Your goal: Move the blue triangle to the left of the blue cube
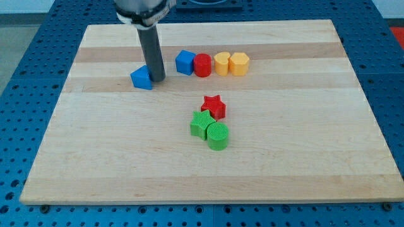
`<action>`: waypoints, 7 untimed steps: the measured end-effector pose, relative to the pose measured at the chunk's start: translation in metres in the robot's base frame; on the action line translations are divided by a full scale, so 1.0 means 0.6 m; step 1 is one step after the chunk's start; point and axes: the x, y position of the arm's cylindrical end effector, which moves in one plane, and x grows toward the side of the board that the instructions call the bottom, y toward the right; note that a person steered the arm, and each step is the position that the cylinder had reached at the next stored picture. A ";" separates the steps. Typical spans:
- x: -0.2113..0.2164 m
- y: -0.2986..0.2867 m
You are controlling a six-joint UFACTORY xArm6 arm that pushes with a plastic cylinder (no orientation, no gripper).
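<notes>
My rod [151, 53] is a straight round bar, dark grey to near black, with a dull sheen running down its length and the same thickness from top to bottom. It hangs from a wider round collar [142, 11] at the view's top, dark above with a pale silvery ring where the bar enters it; the collar is cut off by the picture's edge. My tip [157, 80] ends flat and blunt, as dark as the bar above, with no markings, screws or cables that I can make out

Blue triangle [142, 78] lies left of blue cube [184, 62], seemingly apart
</notes>
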 end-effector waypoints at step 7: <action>0.143 -0.037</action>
